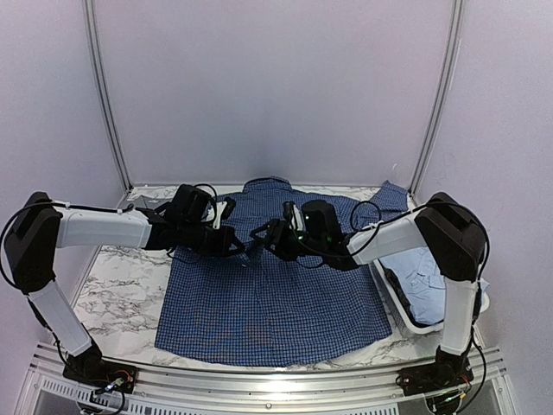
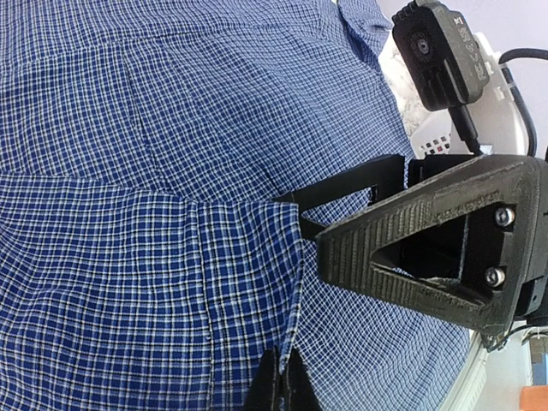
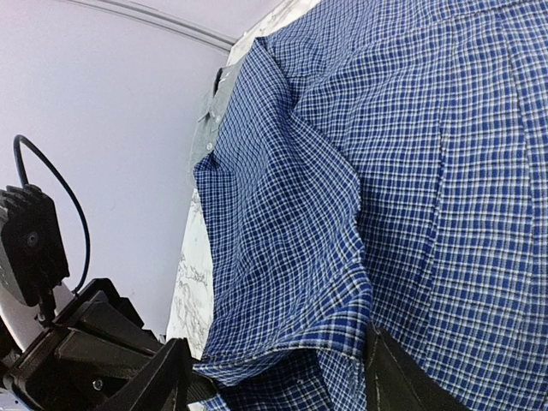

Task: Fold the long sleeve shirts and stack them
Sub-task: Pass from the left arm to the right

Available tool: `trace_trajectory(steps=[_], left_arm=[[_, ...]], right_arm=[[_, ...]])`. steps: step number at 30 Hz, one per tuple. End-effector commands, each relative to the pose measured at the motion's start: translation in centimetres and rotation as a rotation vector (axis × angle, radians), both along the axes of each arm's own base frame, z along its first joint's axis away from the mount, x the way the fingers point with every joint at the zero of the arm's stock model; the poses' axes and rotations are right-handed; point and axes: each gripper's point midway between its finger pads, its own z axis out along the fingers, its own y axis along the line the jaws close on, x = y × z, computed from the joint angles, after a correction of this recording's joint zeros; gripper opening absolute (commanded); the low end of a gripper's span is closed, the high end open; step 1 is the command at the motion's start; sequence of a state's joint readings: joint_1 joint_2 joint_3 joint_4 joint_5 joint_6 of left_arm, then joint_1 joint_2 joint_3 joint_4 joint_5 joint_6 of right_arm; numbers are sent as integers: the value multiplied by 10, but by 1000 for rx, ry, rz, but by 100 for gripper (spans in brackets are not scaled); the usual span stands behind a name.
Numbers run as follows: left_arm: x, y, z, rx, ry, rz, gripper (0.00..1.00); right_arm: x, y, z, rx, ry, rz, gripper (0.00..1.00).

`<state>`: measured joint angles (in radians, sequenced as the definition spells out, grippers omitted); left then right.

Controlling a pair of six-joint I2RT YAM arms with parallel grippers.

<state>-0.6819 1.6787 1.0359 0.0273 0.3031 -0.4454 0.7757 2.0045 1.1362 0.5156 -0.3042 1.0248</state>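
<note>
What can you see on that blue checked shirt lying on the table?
The checked shirt is dark blue and white cloth with a collar at the far edge. It lies spread on the marble table. Near its middle a fold is lifted, pinched by the shut left fingers, with the open right fingers around it.

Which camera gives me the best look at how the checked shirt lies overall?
Top external: it alone shows nearly all of the dark blue checked shirt spread on the table, collar at the far edge, a pinch raised near its middle. Left wrist and right wrist views show only close patches of cloth around that fold.
</note>
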Motion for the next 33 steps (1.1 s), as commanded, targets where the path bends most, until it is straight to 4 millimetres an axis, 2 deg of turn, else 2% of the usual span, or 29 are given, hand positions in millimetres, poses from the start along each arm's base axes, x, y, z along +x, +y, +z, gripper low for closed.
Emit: trace_trajectory(steps=[1, 12, 19, 22, 27, 33], left_arm=[[-2, -7, -3, -24, -1, -22, 0], [-6, -7, 0, -35, -17, -38, 0], [-7, -5, 2, -37, -26, -31, 0], [-8, -4, 3, -36, -31, -33, 0], [-7, -3, -2, -23, -25, -26, 0], [-7, -2, -7, -10, -14, -22, 0]], right_arm=[[4, -1, 21, 69, -25, -13, 64], [9, 5, -16, -20, 41, 0, 59], [7, 8, -28, -32, 66, 18, 54], [7, 10, -26, -22, 64, 24, 50], [6, 15, -16, 0, 58, 43, 34], [4, 15, -13, 1, 58, 54, 4]])
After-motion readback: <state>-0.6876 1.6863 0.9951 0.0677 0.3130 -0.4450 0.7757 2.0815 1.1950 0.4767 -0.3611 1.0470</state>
